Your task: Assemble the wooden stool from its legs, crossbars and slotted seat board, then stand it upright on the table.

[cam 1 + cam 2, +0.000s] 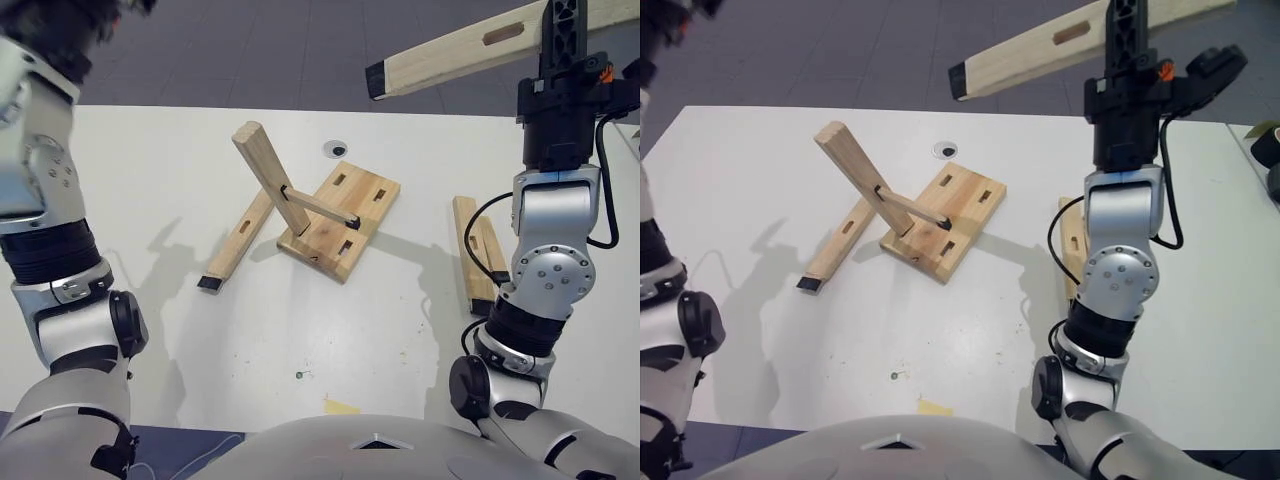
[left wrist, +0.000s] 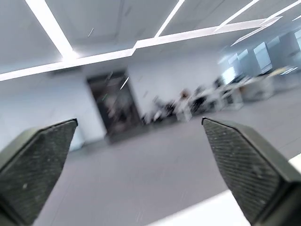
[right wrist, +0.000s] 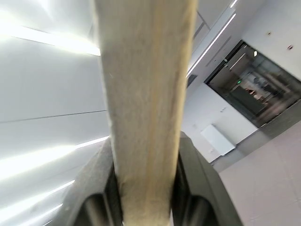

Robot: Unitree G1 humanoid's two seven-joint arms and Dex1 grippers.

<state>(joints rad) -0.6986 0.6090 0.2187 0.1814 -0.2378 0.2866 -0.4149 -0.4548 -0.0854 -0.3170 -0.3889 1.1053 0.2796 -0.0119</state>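
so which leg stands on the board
The tilted leg with the crossbar; the flat leg lies beside the seat board, the held leg in the right gripper.

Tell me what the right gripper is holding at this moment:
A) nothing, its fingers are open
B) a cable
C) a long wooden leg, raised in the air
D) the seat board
C: the right gripper is clamped across a long wooden leg held high above the far side of the table, while the seat board lies on the tabletop.
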